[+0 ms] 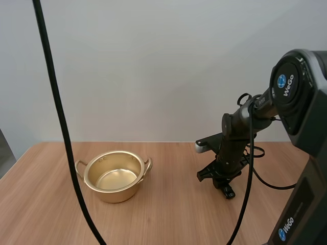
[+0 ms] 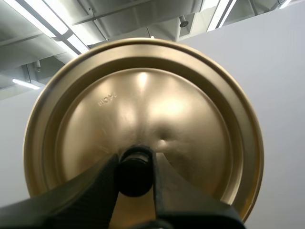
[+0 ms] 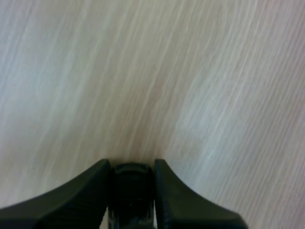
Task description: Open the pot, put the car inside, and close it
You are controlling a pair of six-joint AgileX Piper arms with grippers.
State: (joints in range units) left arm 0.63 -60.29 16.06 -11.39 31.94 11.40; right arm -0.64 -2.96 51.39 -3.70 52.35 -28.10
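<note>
Step in hand, as I judge it: lifting the car and carrying it to the open pot.

- Right gripper (image 1: pixel 225 189): fingers closed on the car (image 3: pixel 131 188), a small dark body pinched between the tips. It sits at the worktop (image 1: pixel 173 214) or just off it; I cannot tell if it touches.
- Pot (image 1: pixel 115 193): lid off, bowl empty, upright on the worktop. It is well apart from the right gripper, off to that gripper's left side in the high view.
- Left gripper (image 2: pixel 135 160): clamped on the black knob (image 2: pixel 135 177) of the lid (image 2: pixel 143 105). The lid is held up, with its broad face square to the wrist.

Doing it well:
- Raise the car straight up before any sideways travel, so it does not scrape the wood.
- The grip looks narrow and close to the tips, so move slowly, without jerks.
- Cross to the pot above rim height and stop over the middle of the bowl.
- Lower inside the wall and release close to the pot floor. A drop from height could bounce the car or shift the light pot.
- Keep the lid clear of the pot's mouth until the right arm is out.

Right arm pose: the forearm slopes down and forward from the raised elbow. The wrist is bent over so the gripper points steeply down at the worktop.
</note>
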